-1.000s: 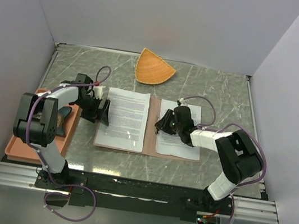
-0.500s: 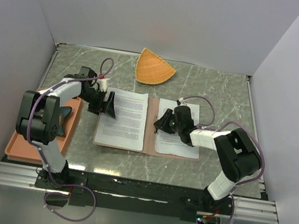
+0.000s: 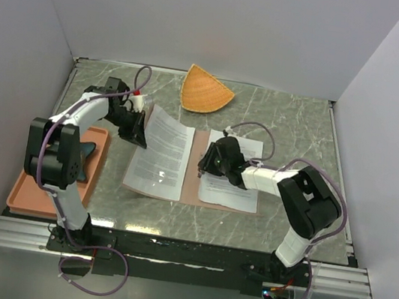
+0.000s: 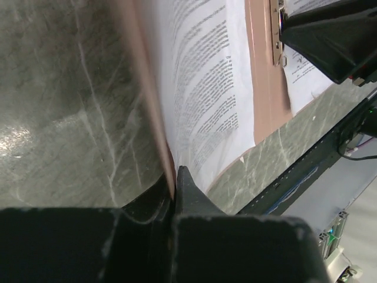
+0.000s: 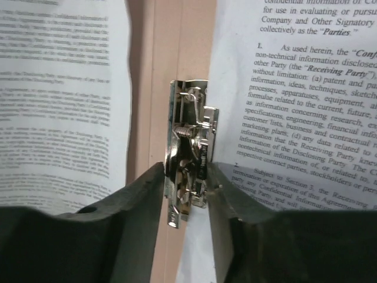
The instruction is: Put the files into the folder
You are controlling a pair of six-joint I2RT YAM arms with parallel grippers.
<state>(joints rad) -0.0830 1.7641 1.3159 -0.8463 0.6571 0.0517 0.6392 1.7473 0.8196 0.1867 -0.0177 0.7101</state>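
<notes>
- Left gripper, we see, pinches the folder by its 9 o'clock flap, tilted up with one of the files.
- Right gripper clamps the metal clip at the spine. At its 3 o'clock we find a second sheet lying flat.

We note the folder's tilted left flap walls off the left side. The right gripper occupies the clip. The table is open to the right.
</notes>
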